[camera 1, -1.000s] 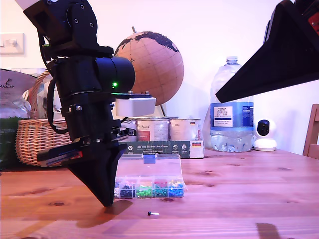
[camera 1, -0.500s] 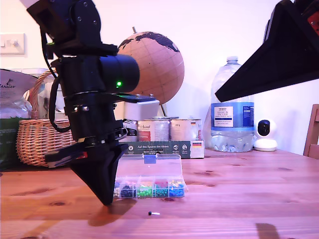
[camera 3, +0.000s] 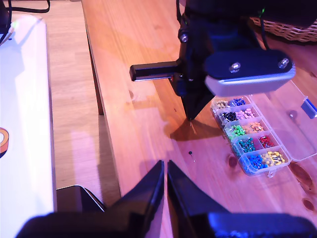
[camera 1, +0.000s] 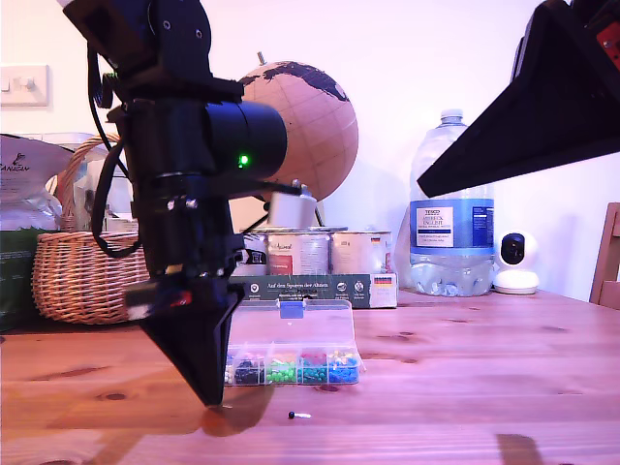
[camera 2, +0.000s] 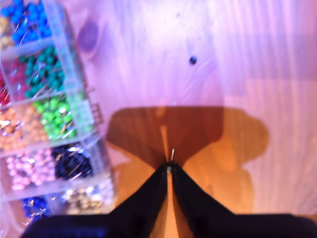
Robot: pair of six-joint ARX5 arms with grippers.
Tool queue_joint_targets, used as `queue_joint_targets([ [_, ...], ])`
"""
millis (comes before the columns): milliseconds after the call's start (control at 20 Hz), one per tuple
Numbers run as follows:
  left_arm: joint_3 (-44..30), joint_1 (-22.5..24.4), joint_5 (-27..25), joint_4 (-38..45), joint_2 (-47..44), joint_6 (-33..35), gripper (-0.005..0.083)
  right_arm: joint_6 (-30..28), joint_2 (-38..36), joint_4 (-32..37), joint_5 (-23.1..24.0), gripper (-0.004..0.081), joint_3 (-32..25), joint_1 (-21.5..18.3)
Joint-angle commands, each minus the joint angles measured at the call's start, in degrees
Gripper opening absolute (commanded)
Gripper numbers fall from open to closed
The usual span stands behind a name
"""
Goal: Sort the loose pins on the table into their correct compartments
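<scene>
My first pincer [camera 2: 169,166], pressed together on a thin metal shaft [camera 2: 172,154], hovers beside the clear plastic compartment box [camera 1: 291,366]; the loose black-headed pin [camera 1: 296,416] lies apart on the reddish pine surface [camera 1: 465,387], nearer this arm

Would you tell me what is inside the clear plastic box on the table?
The clear plastic box holds ball-headed pins sorted by colour into small sections: green, blue, black, pink, orange, red, yellow. The first arm covers its end at the exterior view's left.
</scene>
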Motion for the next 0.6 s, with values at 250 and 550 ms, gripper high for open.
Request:
queue_joint_targets([
  [250,-0.6,0.6,0.3,0.3,-5.4,-2.8,-0.0024,0.3,0.0,0.5,-0.2,-0.0013,0.5,0.3],
  [550,-0.6,3.8,-2.1,5.1,-5.4,-3.7,-0.0024,0.3,0.0,0.5,-0.2,-0.0013,0.5,0.3],
])
